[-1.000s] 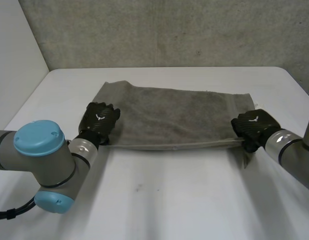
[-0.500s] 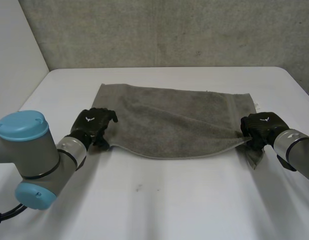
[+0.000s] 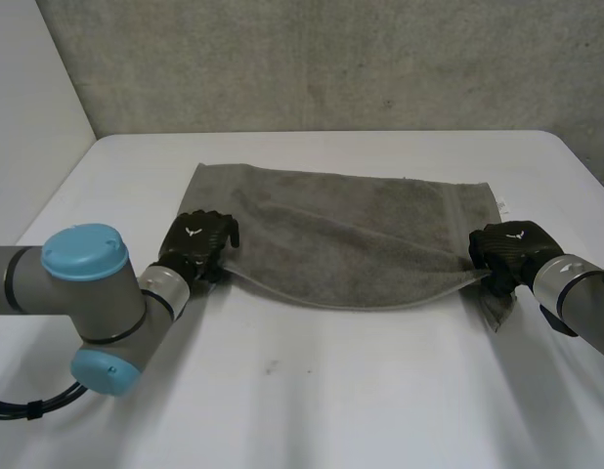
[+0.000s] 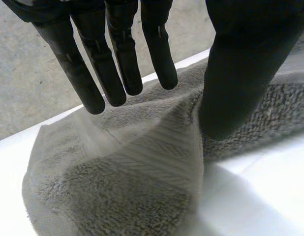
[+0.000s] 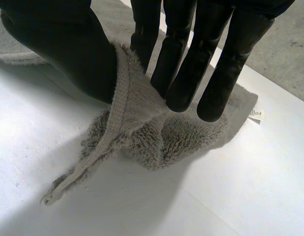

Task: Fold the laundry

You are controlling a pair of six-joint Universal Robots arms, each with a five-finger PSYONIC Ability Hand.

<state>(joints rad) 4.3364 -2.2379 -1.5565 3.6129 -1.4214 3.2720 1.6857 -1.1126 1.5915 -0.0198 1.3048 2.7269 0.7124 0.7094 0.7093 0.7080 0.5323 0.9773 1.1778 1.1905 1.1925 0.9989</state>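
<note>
Right wrist view shows the black right hand [image 5: 68,49] from close up. Its thumb and fingers squeeze the thick edge of a grey, fluffy, oblong towel [image 5: 142,132], so this hand is holding the towel. The corner of the towel hangs down below the hand. A small white tag [image 5: 256,115] sticks out from the towel's far corner.

From the left wrist camera, the black left hand [image 4: 245,73] has long, straight fingers. A ridge of towel [image 4: 117,187] rises up to its thumb. The hand is open and does not pinch the towel there, though the cloth stands up like a little tent.

Looking down from the head camera, the left hand [image 3: 199,239] is at the towel's near left corner. The right hand [image 3: 507,249] is at the towel's near right corner. The near edge of the towel [image 3: 351,244] sags in a curve between them. The rest of the towel lies flat on the white table [image 3: 331,391]. A rough grey wall [image 3: 331,59] stands behind the towel.

The job looks like it is only just starting. Only the right corner is picked up, and no fold is made yet. The near edge needs to go over to the far edge, and I think more folds come after that.

Counting: one towel, one tag [image 3: 501,204], one table and two hands.
</note>
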